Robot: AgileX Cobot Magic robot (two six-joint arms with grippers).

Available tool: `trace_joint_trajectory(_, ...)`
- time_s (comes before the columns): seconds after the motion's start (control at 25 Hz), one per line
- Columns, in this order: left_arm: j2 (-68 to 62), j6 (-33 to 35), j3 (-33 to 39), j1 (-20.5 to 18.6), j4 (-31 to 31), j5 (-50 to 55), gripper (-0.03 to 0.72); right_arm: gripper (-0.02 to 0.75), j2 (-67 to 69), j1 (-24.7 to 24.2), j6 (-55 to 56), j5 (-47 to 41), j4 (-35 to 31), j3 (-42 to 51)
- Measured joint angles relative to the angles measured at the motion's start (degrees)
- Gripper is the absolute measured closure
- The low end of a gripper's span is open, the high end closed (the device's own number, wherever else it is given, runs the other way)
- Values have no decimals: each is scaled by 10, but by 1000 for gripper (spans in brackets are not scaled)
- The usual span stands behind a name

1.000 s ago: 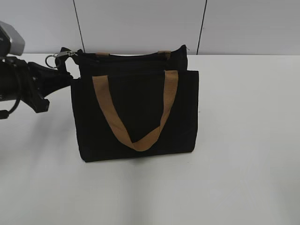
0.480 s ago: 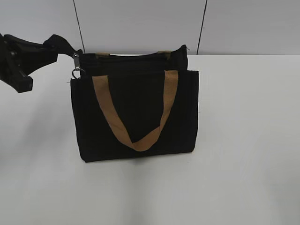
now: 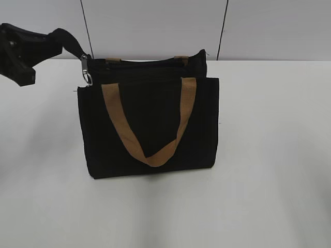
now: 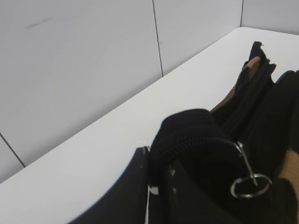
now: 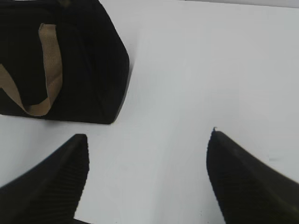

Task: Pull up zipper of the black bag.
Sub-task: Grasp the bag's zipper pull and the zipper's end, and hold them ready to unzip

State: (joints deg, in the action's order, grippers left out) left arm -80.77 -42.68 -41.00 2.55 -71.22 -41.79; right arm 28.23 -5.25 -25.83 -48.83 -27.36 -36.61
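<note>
The black bag (image 3: 150,124) stands upright mid-table with its tan handles (image 3: 147,155) hanging down the front. My left gripper (image 3: 46,44) is at the upper left, shut on a black fabric tab at the left end of the bag's top edge, holding it raised. The left wrist view shows the jaws (image 4: 156,170) pinching that tab. The silver zipper pull (image 3: 86,72) with its ring hangs free just beside the tab (image 4: 246,161), not in the jaws. My right gripper (image 5: 147,154) is open and empty above the table, with the bag (image 5: 79,60) to its upper left.
The white table (image 3: 269,155) stretches around the bag, with a pale panelled wall (image 3: 155,26) close behind. The right gripper does not show in the exterior view.
My left gripper has risen up and slightly left, lifting the fabric tab. The silver pull, which pointed left toward the gripper, now hangs down. The bag has stayed put.
</note>
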Motion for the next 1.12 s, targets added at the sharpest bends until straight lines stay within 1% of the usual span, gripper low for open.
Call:
trace_joint_trajectory(0.16,0,-6,0,0,-1,0,664,143,98,7,-41,10,-32,-60)
trace_joint_trajectory(0.24,0,-10,0,0,-1,-1,664,143,142,30,-49,13,-37,-88)
trace_joint_trajectory(0.36,0,-13,-1,0,-1,-3,665,143,217,81,-49,20,-38,-129)
trace_joint_trajectory(0.48,0,-14,-1,0,-1,-3,665,143,277,160,-29,51,-26,-158)
trace_joint_trajectory(0.56,0,-14,-1,0,-1,-4,665,143,317,215,-1,88,2,-176)
trace_joint_trajectory(0.76,0,-15,-2,0,-1,-7,665,146,437,363,115,170,125,-223)
trace_joint_trajectory(0.84,0,-15,-2,0,-1,-7,665,167,483,408,161,198,169,-244)
trace_joint_trajectory(0.96,0,-15,-2,0,-1,-7,665,230,555,462,192,227,211,-282)
trace_joint_trajectory(1.12,0,-15,-5,0,5,-7,665,319,631,503,198,269,222,-331)
